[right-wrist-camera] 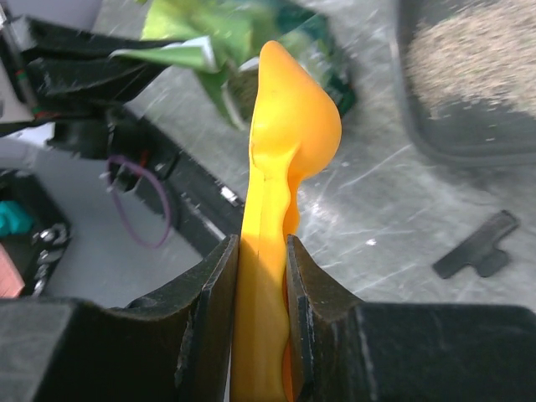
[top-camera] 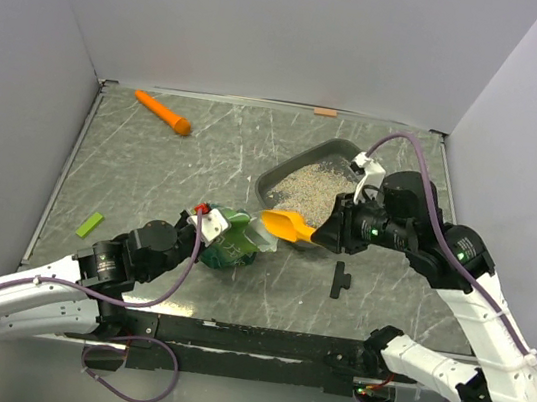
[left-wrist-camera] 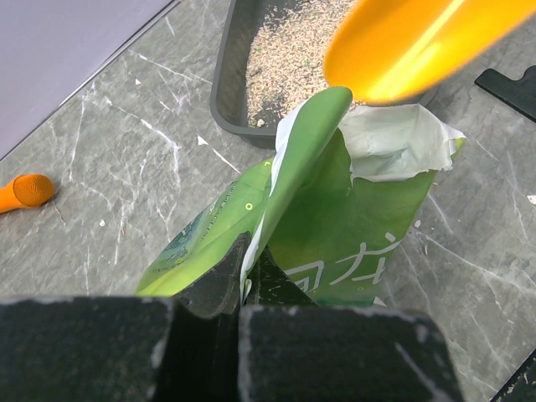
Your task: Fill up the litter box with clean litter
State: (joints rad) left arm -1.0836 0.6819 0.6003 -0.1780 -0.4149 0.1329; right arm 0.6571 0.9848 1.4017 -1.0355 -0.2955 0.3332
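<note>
Bench: grey marbled bench is lying between pale walls and is carrying everything.
Litter box: the litter box is sitting at the far right of the bench, with litter covering part of its floor; dark floor is showing at the far end.
Left end effector: the left end effector is pinching a fold of the green bag, jaws together on the plastic, and is holding its torn mouth up toward the box.
Right end effector: the right end effector is clamping the handle of the orange scoop, whose bowl is hovering between the bag mouth and the near corner of the box.
Step in hand: the bowl is looking empty, so I am judging that the scoop is going to the bag for more.
Doing it well: the bowl should be entering the mouth along its open side, going in low and coming out level, while the left side is holding the bag steady.
Around: an orange stick is lying far left, a green strip near left, and a black piece just before the box.
In the way: the floppy torn lip of the bag is hanging near the scoop's path and may be folding inward; the other things are lying well apart.
</note>
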